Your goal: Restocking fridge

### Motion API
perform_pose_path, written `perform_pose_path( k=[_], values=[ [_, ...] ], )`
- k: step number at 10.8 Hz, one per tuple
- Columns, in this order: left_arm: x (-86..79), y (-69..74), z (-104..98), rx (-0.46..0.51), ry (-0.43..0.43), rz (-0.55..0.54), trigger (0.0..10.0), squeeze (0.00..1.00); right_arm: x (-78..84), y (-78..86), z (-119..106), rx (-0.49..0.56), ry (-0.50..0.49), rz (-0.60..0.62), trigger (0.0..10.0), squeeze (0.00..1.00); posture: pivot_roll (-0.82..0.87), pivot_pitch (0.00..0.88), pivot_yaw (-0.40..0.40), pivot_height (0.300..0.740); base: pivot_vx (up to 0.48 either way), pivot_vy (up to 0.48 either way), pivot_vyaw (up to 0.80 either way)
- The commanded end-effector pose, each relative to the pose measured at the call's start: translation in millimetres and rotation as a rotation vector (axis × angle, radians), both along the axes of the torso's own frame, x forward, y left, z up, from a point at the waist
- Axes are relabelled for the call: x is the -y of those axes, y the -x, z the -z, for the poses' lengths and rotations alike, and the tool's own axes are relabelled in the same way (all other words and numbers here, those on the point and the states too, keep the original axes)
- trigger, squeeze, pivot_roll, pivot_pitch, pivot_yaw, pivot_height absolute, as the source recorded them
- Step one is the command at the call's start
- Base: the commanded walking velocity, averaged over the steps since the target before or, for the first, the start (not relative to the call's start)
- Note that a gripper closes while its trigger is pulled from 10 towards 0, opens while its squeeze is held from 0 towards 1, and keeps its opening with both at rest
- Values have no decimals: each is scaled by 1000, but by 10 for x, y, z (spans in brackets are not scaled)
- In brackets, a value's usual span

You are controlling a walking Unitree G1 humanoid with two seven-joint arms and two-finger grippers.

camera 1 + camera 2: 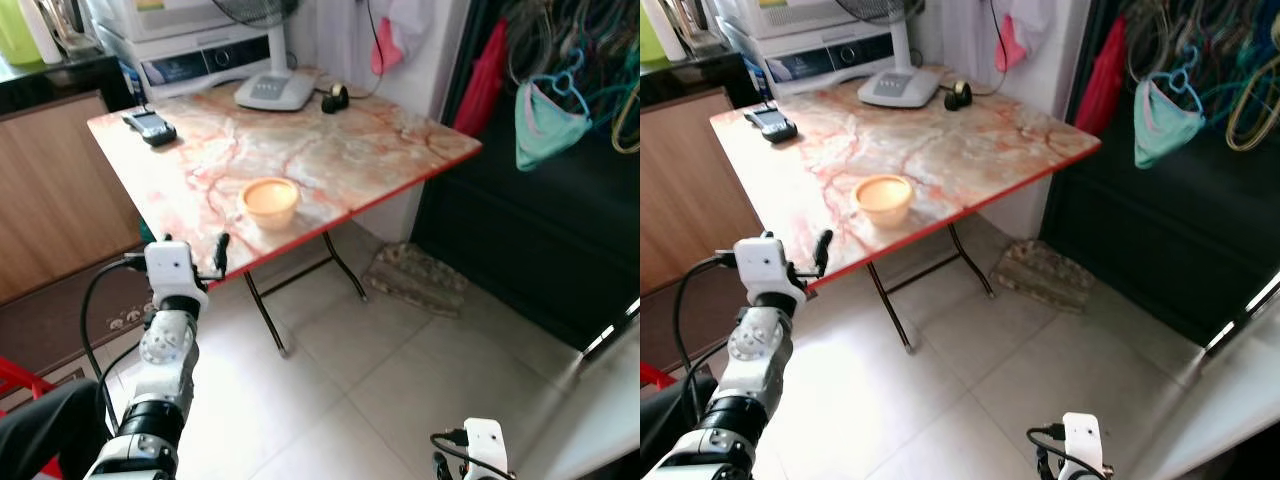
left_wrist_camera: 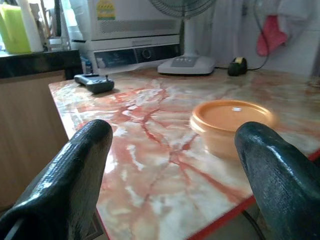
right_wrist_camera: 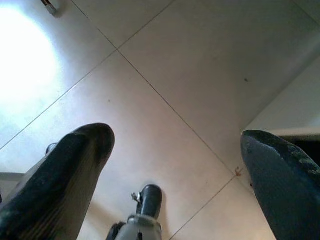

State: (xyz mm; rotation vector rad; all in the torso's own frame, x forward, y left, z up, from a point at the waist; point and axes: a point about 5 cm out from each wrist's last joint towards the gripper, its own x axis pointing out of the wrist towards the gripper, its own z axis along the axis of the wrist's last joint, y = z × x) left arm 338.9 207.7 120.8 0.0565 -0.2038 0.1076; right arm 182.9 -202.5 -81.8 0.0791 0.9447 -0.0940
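Note:
An orange lidded round container (image 1: 270,202) sits near the front edge of a folding table (image 1: 330,150) with a red-veined marble top. My left gripper (image 1: 218,256) is raised just short of that front edge, open and empty. The left wrist view looks between its two black fingers (image 2: 70,175) at the container (image 2: 230,122) a little way ahead. My right arm (image 1: 480,448) hangs low over the floor tiles. Its gripper (image 3: 175,165) is open and empty, pointing down at the floor.
At the table's back stand a fan base (image 1: 272,90), a black tape roll (image 1: 334,100) and a dark handset (image 1: 150,126). White appliances (image 1: 190,50) sit behind. A wooden cabinet (image 1: 50,200) is on the left, a floor mat (image 1: 415,278) under the table's right side, hangers (image 1: 550,110) on the right.

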Motion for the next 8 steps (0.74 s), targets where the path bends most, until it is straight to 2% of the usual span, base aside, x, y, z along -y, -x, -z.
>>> perform_pose_path(
  k=[1, 3, 8],
  values=[
    [-33, -23, -48, 2, -5, -5, 10000, 0, -10, -58, -27, 18, -3, -1, 10000, 0, 78, 0, -1, 740, 300, 0, 800],
    [-34, -24, -42, -3, 6, -8, 10000, 0, -12, -57, -26, 17, -11, 11, 10000, 0, 77, 0, -3, 740, 304, 0, 728],
    [-15, -45, -71, 1, 23, -3, 10000, 0, -17, -61, -26, 14, -19, 16, 10000, 0, 80, 0, -6, 740, 303, 0, 0]
  ],
)
